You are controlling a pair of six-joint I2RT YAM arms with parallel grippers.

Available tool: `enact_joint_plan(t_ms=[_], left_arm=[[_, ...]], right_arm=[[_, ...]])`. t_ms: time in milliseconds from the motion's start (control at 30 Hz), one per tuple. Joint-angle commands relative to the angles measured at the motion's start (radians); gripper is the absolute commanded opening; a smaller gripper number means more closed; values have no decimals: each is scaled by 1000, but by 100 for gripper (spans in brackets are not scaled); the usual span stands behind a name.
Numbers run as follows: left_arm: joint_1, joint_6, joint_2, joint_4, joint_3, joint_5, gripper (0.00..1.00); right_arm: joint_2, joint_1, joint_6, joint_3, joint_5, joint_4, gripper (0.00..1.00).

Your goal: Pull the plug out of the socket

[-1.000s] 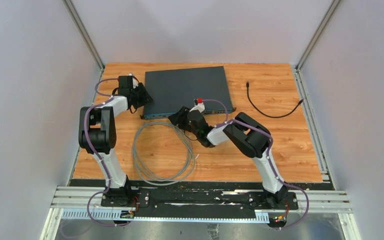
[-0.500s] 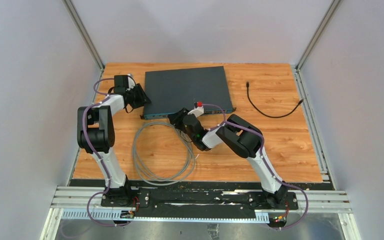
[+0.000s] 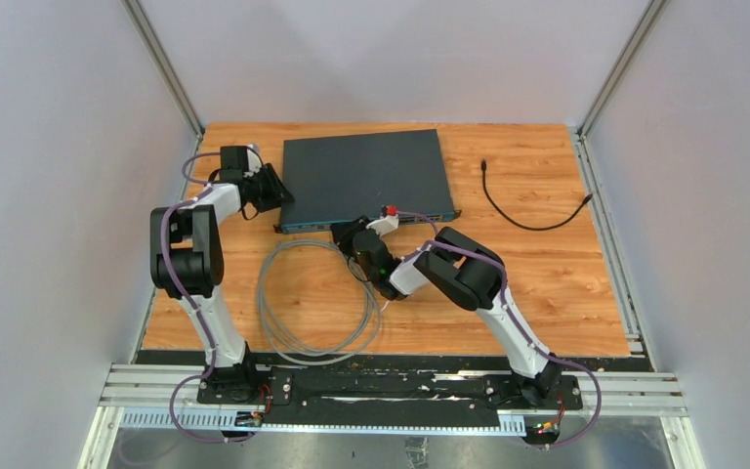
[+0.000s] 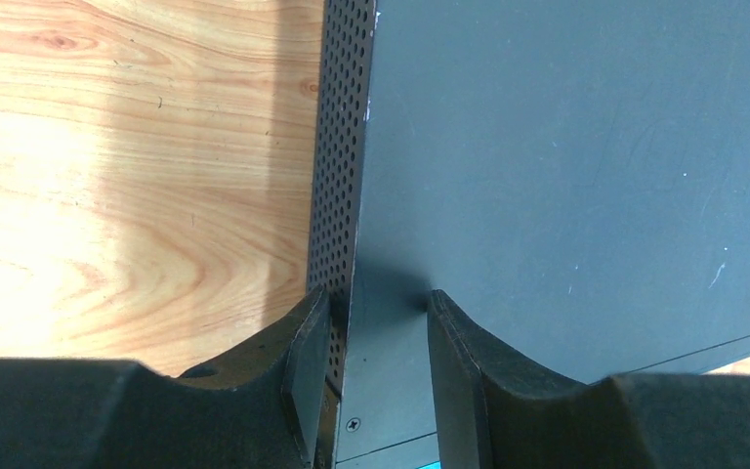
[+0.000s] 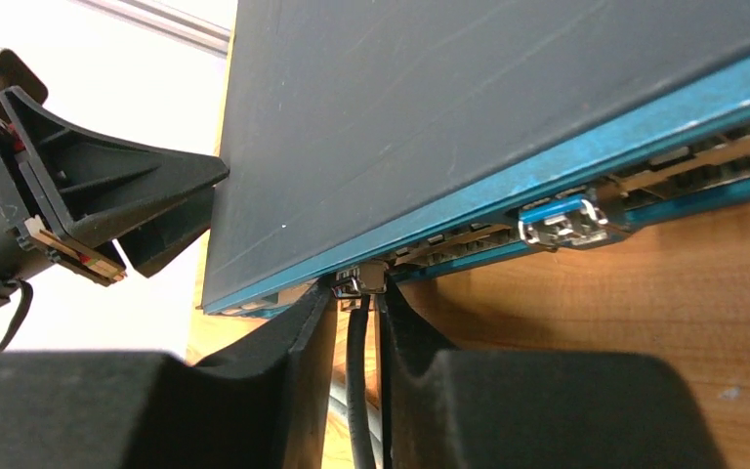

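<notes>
Nearest us, the right gripper (image 5: 354, 315) stands with its jaws narrow on either side of the cable (image 5: 357, 410), just behind the plug (image 5: 361, 283). A sliver of gap shows beside the cable, so we cannot tell whether the pads bite on it. The plug sits seated in its socket (image 5: 387, 266) near the left end of the front face of the switch (image 5: 430, 107), low above the table (image 5: 645, 322).

We judge the plug small, light and hard, probably held by a latch, so it may resist and then let go all at once. The cable looks soft and could slip or strain if we pulled on it alone. The better hold is the plug body itself, as near the socket as the fingers fit, drawn straight out.

The switch looks flat, smooth and light enough to slide on the wood. Farther off, on its left side, the left gripper (image 4: 376, 303) is clamped over the edge of the switch, bracing it.
</notes>
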Motion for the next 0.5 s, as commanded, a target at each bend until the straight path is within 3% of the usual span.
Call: enact_joint_plan(t_ms=[0, 100, 267, 467], left_arm=[[-31, -7, 69, -155, -31, 87, 40], [-31, -13, 76, -152, -29, 86, 39], [-31, -26, 95, -151, -26, 75, 37], [-30, -36, 117, -166, -15, 45, 34]], right_arm=[[79, 13, 67, 18, 102, -49, 19], [86, 13, 93, 24, 103, -63, 1], [84, 15, 152, 7, 41, -105, 0], [65, 24, 148, -108, -11, -15, 0]])
